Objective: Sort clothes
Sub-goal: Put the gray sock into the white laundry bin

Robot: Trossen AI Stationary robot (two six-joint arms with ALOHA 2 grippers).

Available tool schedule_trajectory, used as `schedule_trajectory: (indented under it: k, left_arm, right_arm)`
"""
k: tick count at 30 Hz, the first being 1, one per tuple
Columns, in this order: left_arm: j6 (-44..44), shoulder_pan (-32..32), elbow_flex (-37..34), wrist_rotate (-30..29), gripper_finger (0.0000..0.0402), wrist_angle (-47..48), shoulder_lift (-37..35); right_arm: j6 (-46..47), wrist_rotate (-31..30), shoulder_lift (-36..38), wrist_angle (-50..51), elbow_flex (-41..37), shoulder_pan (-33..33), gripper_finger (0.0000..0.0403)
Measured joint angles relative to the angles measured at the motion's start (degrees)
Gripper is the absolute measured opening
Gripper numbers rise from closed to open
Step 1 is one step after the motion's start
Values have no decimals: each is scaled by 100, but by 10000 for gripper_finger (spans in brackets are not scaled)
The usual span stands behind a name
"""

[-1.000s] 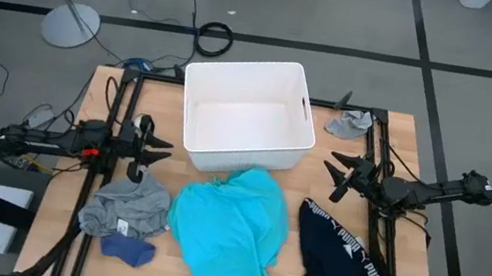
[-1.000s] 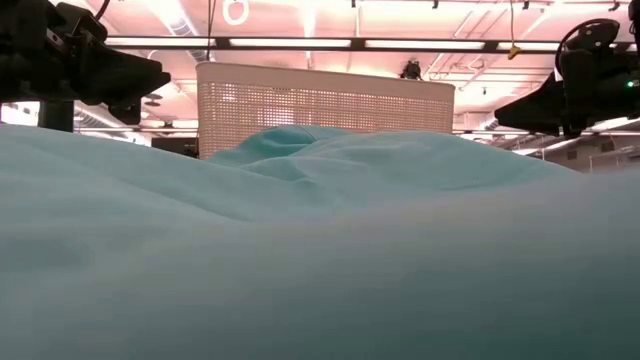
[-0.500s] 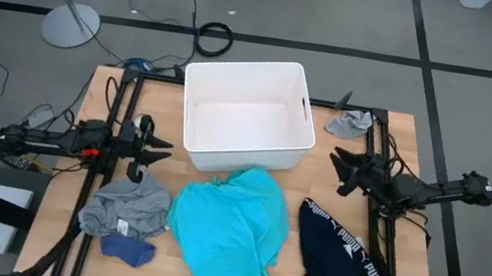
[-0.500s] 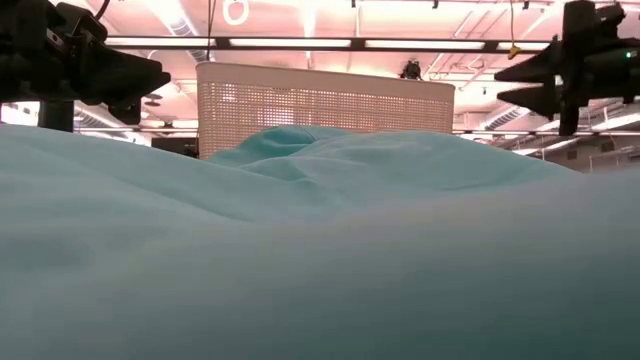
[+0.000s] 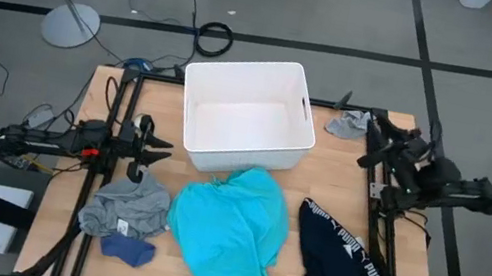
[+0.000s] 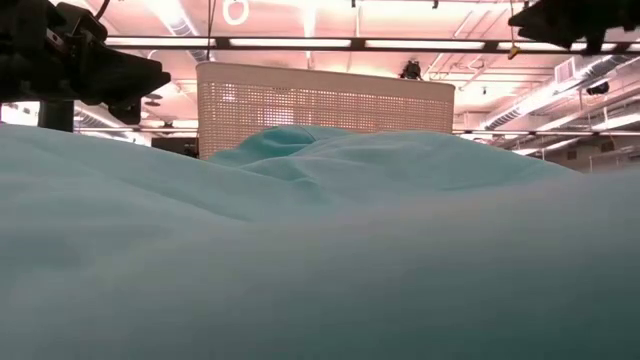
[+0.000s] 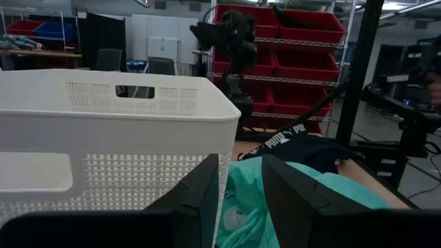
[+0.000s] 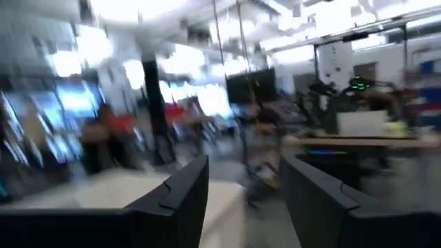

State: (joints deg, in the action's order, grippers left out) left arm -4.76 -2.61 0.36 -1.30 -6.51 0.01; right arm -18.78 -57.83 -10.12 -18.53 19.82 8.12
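Note:
Five garments lie on the wooden table. The large turquoise one (image 5: 229,232) is in the middle near the front, and it fills the low view (image 6: 320,230). The navy one with the white-lettered band (image 5: 336,261) lies to its right. The grey one (image 5: 125,203) and a small blue piece (image 5: 127,250) lie at the front left. A small grey piece (image 5: 348,124) lies at the far right. My left gripper (image 5: 161,149) is open and empty, left of the white bin (image 5: 246,115). My right gripper (image 5: 371,142) is open and empty, raised beside the small grey piece.
The white plastic bin stands at the table's far middle, with its perforated wall in the left wrist view (image 7: 103,138). Black frame rails (image 5: 114,135) run along the table's left and right sides. Bare wood shows between the bin and the right arm.
My right gripper has swung from the table's middle right toward the far edge, close to the small grey piece. It has risen and turned about. My left arm and all the garments have kept still.

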Motion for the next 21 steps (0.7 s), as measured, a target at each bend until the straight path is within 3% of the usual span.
schedule_trajectory:
  k: [4, 9, 15, 21]
  left_arm:
    - [-2, -2, 0, -2, 117, 0, 0]
    - [-2, -1, 1, 0, 117, 0, 0]
    - [-2, 0, 1, -1, 117, 0, 0]
    - [-2, 0, 0, -1, 117, -1, 0]
  right_arm:
    - [491, -919, -701, 2191, 1147, 51, 180]
    - [2441, -892, -1871, 4772, 2606, 128, 179]
    - [4803, 256, -3170, 7801, 4413, -421, 162]
    - [5424, 1789, -4175, 10087, 5995, -1744, 135]
